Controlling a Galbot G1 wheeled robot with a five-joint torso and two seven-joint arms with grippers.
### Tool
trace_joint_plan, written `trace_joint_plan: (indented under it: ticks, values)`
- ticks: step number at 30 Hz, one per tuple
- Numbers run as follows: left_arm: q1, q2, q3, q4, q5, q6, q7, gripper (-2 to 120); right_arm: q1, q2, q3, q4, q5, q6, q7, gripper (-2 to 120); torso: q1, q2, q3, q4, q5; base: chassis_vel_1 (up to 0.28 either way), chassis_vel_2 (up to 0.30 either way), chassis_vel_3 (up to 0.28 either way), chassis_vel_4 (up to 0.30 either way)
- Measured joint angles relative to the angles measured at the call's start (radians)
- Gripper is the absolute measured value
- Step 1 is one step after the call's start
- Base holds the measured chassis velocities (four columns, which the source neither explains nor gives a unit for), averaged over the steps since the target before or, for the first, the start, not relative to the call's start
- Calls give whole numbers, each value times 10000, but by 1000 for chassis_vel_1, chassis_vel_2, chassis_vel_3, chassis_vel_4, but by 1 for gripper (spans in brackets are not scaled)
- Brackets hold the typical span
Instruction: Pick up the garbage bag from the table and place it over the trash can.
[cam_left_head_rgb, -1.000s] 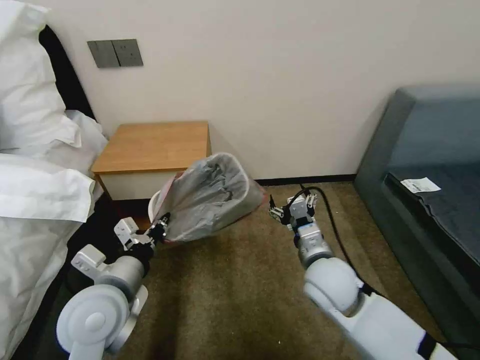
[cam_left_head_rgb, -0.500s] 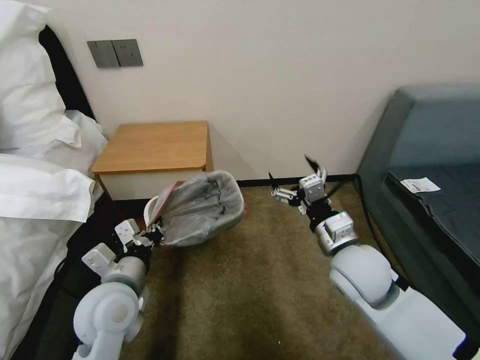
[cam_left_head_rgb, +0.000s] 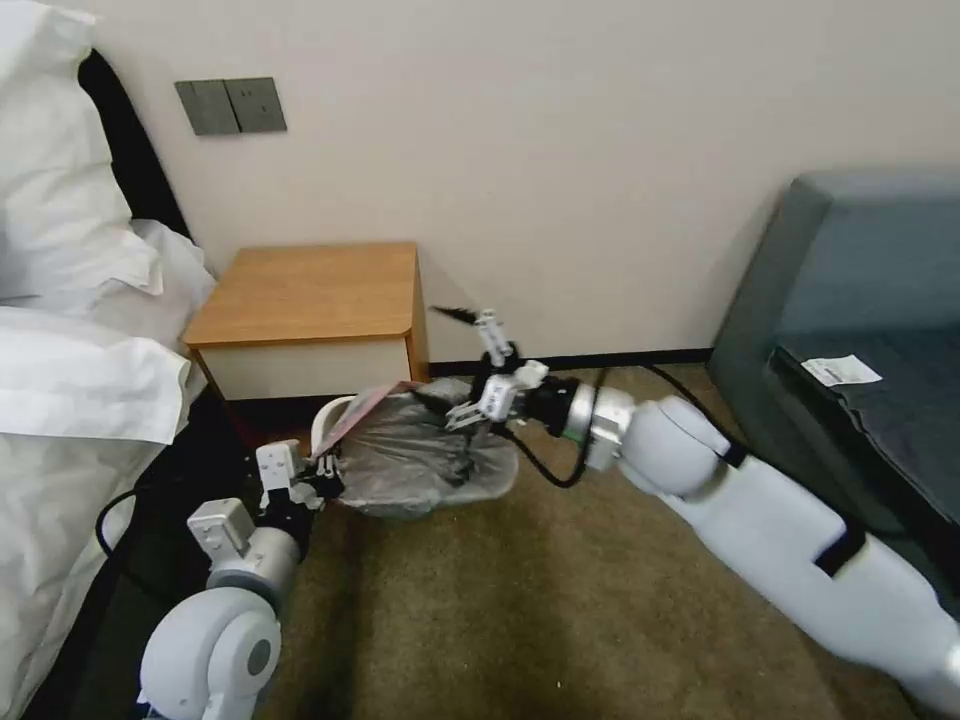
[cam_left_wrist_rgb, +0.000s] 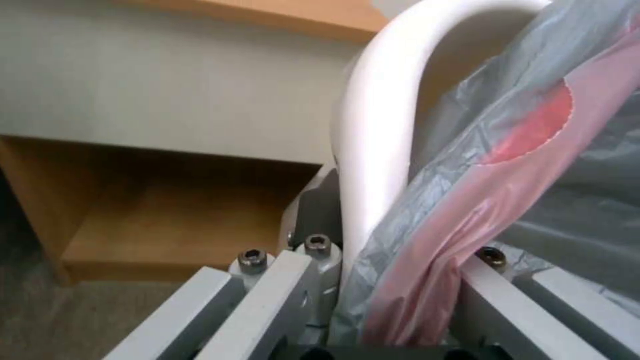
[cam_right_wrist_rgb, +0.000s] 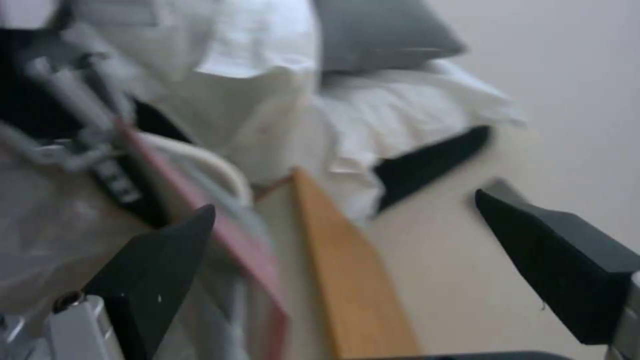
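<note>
The grey garbage bag lies crumpled low on top of the trash can, whose pale rim pokes out at the bag's left. My left gripper is shut on the bag's pink-red mouth band. In the left wrist view that band is pinched in the left gripper, right against the bin's rolled rim. My right gripper is open wide over the bag's far side, close to the table, holding nothing. In the right wrist view the right gripper frames the table's edge.
A bed with white pillows fills the left, close to my left arm. A dark sofa with a paper slip stands at the right. Brown carpet lies open in front of the bin.
The bag has sunk from a raised, puffed shape down onto the bin. My left gripper stayed about where it was. My right arm swung from the bag's right side across to its far side near the table.
</note>
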Motion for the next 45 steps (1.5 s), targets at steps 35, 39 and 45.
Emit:
trace_joint_plan:
  ticks: [35, 39, 45]
  values:
    - [384, -274, 46, -125, 857, -422, 129, 5, 1849, 565, -1195, -763, 336, -594, -1861, 100, 0, 0, -1, -3, 0, 0, 0, 0, 0]
    - [667, -269, 85, -194, 1117, -523, 191, 5, 2112, 898, -1253, -1035, 315, -597, -1783, 100, 0, 0, -1, 1, 0, 0, 0, 0, 0]
    - [852, -317, 99, -290, 1291, -626, 224, 5, 2362, 1253, -1424, -1347, 292, -564, -1764, 100, 0, 0, -1, 1, -1, 0, 0, 0, 0]
